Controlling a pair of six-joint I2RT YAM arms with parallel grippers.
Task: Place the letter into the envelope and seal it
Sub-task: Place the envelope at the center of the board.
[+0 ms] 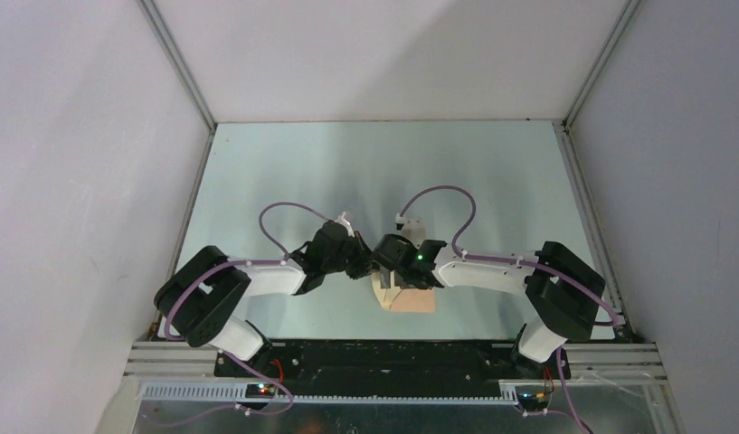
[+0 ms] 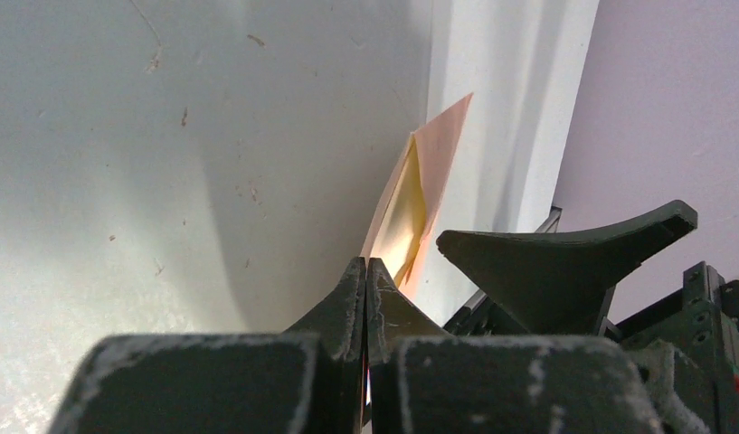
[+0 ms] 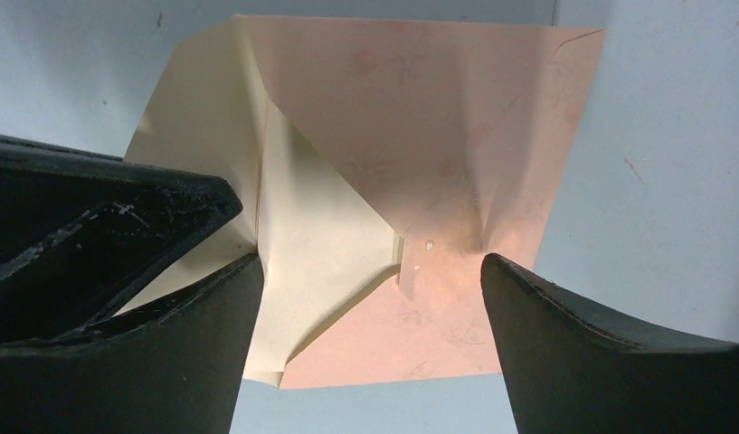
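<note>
The tan envelope (image 1: 412, 298) is held up off the table near the front centre, partly under both grippers. In the right wrist view the envelope (image 3: 438, 136) shows peach-tan panels with diagonal seams and its cream inside (image 3: 320, 235). My right gripper (image 3: 370, 271) is open, with one finger on each side of the envelope's body; it also shows in the top view (image 1: 394, 271). My left gripper (image 2: 366, 264) is shut on the envelope's cream edge, and the paper (image 2: 420, 190) rises edge-on from its tips. I cannot make out the letter as a separate sheet.
The pale green table (image 1: 347, 172) is bounded by white walls and metal frame rails. The two grippers nearly touch: the left gripper (image 1: 361, 262) meets the right one, whose finger (image 2: 564, 258) crosses the left wrist view. The left finger (image 3: 103, 217) shows in the right wrist view.
</note>
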